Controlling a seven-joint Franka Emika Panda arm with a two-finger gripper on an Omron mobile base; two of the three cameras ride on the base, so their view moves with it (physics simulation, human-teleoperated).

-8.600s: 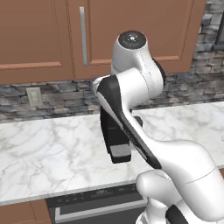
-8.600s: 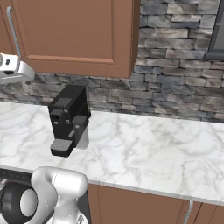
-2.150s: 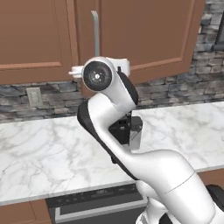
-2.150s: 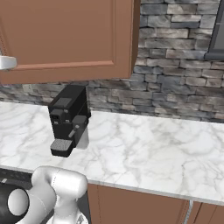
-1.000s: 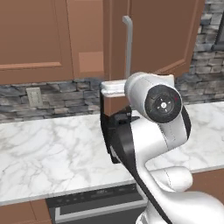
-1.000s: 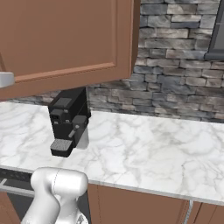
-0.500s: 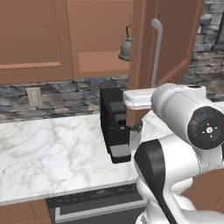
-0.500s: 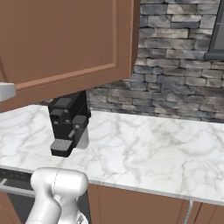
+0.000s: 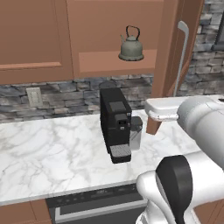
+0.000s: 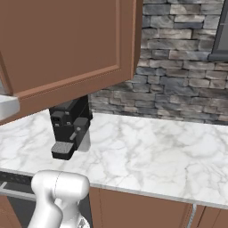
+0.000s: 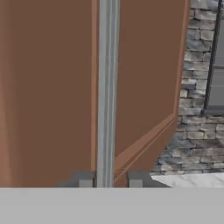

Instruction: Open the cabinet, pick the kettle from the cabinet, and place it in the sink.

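**Cabinet door swung wide, kettle exposed**

The kettle (image 9: 131, 46) stands upright on the lower shelf of the cabinet (image 9: 175, 48), spout to the left, loop handle up, untouched. A second ago the door covered much of the opening; now it stands swung far out to the right, leaving the kettle in plain sight. In the hand view the silver bar handle (image 11: 106, 92) runs between the tips of the pincer (image 11: 110, 178); whether the tips pinch the bar or merely flank it, I cannot tell. Below, on the marble worktop (image 9: 52, 148), sits a black coffee machine (image 9: 115, 124). The opening step looks nearly finished; letting go of the bar and reaching for the kettle should follow.
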